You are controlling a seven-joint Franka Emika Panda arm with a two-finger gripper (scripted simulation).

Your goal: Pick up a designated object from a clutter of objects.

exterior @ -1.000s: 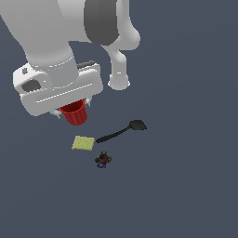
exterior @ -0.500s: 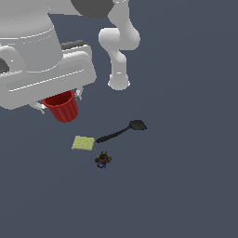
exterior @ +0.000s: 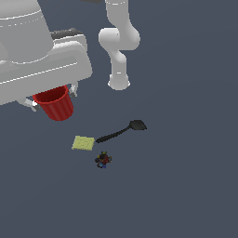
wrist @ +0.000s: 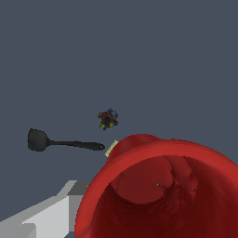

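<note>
The small bright red ribbed cup [exterior: 56, 104] hangs under my gripper [exterior: 52, 96], which is shut on it and holds it high above the grey floor at the exterior view's left. In the wrist view the cup [wrist: 158, 190] fills the near field, its open mouth facing the camera, with one grey finger [wrist: 46, 216] beside it. On the floor lie the long black spatula [exterior: 122, 131], the flat yellow-green square pad [exterior: 83, 143] and the tiny dark multicoloured toy [exterior: 103, 160]. In the wrist view the spatula [wrist: 60, 142] and toy [wrist: 108, 119] show; the pad [wrist: 110, 148] is mostly hidden behind the cup.
The arm's white base column [exterior: 119, 51] stands at the back middle of the exterior view. My large white wrist housing [exterior: 37, 51] fills the upper left. The dark grey floor [exterior: 186, 186] spreads around the three lying items.
My gripper has risen with the red cup and come closer to the exterior camera, drifting to that view's left. The spatula, pad and toy have not moved.
</note>
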